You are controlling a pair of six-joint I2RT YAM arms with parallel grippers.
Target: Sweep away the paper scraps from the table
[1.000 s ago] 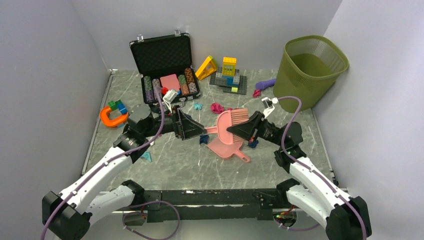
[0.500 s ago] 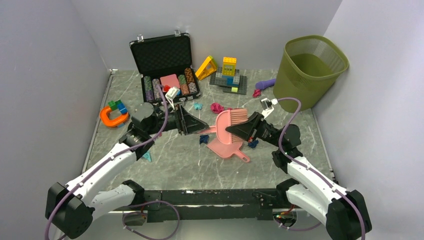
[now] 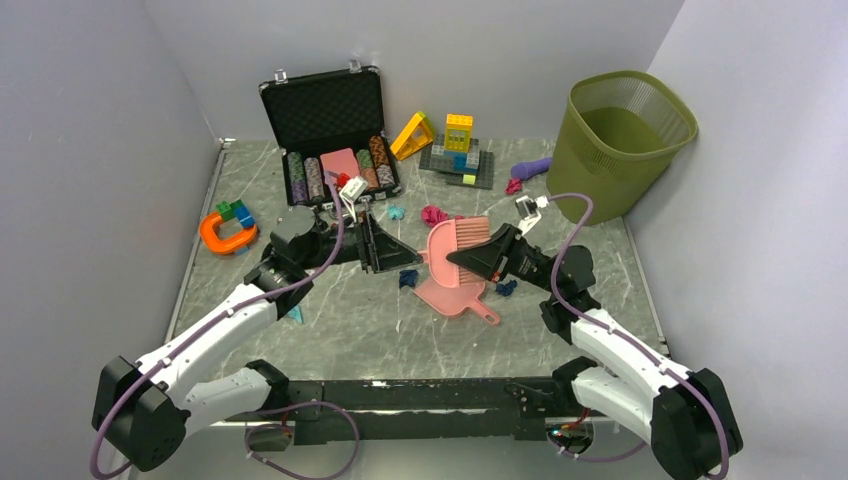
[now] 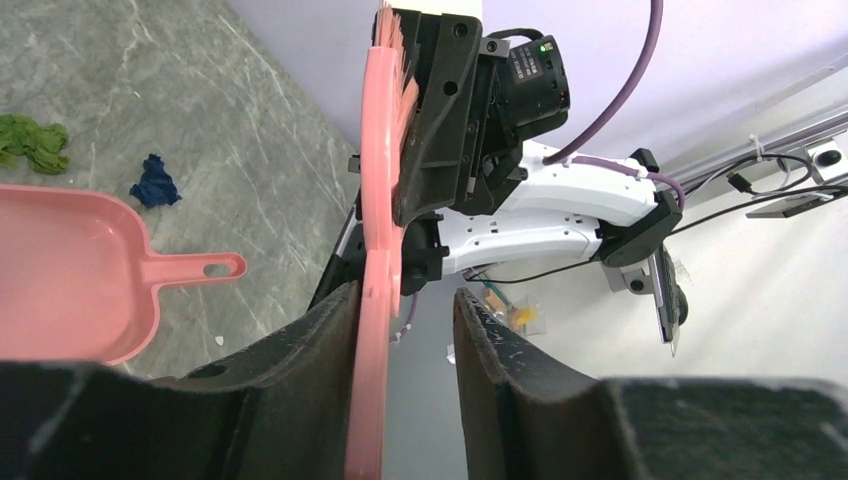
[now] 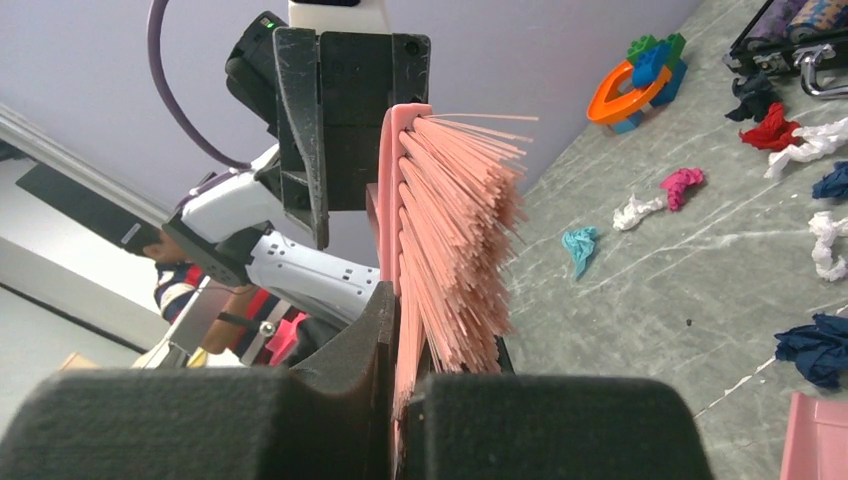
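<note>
My right gripper [image 3: 468, 258] is shut on the bristle end of a pink brush [image 3: 458, 238], held level above the table [image 3: 350, 330]. In the right wrist view the brush [image 5: 450, 230] is clamped between the fingers of this gripper [image 5: 405, 340]. My left gripper [image 3: 388, 250] is open around the brush handle [image 4: 372, 300]. The handle rests against one finger with a gap to the other [image 4: 405, 300]. A pink dustpan [image 3: 455, 295] lies under the brush. Paper scraps lie around: magenta [image 3: 433, 215], teal [image 3: 396, 212], dark blue [image 3: 407, 278], dark blue [image 4: 155, 185], green [image 4: 30, 140], red [image 5: 770, 130].
An olive waste basket [image 3: 620, 140] stands at the back right. An open black case of poker chips [image 3: 335, 140] is at the back, building blocks [image 3: 455, 150] beside it. An orange horseshoe toy [image 3: 225, 235] lies at the left, a purple object [image 3: 530, 167] by the basket.
My left arm has shifted slightly right, its jaws now closing around the brush handle. My right gripper, with the brush, has shifted slightly left.
</note>
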